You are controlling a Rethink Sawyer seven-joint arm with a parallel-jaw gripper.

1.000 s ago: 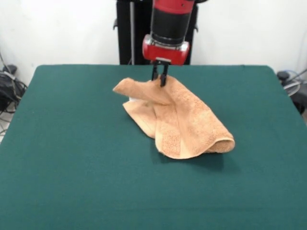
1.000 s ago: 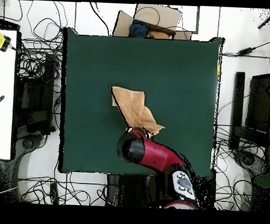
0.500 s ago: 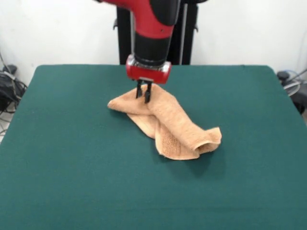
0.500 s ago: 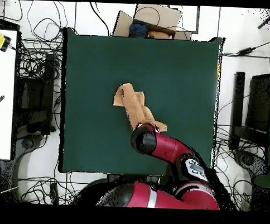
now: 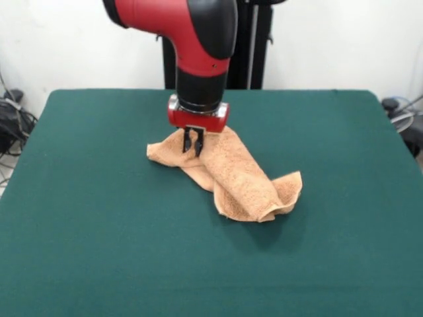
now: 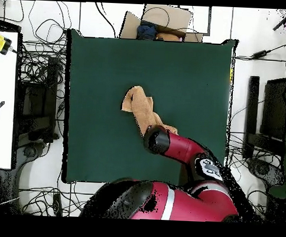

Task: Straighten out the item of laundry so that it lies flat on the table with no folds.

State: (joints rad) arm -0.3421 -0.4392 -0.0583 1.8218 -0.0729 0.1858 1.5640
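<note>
The orange-tan towel [image 5: 239, 180] lies bunched and folded over itself in the middle of the dark green table [image 5: 99, 231], running from near the gripper toward the front right, where a corner sticks up. In the overhead view the towel [image 6: 139, 104] shows as a narrow folded strip. My gripper [image 5: 193, 143] hangs from the red and black arm and is shut on the towel's far left part, holding that fold low over the table. In the overhead view the arm covers the gripper. No white tags show.
The black pedestal [image 5: 254, 46] stands behind the table's far edge. Cables and equipment [image 6: 36, 107] lie on the floor around the table. A white bench [image 6: 3, 99] stands at the overhead view's left, and a cardboard box [image 6: 164, 20] lies beyond the table's top edge.
The gripper has moved left and toward the front camera, dragging the held towel fold along. The towel has bunched into a narrower, more rolled strip, and its right end has flipped up.
</note>
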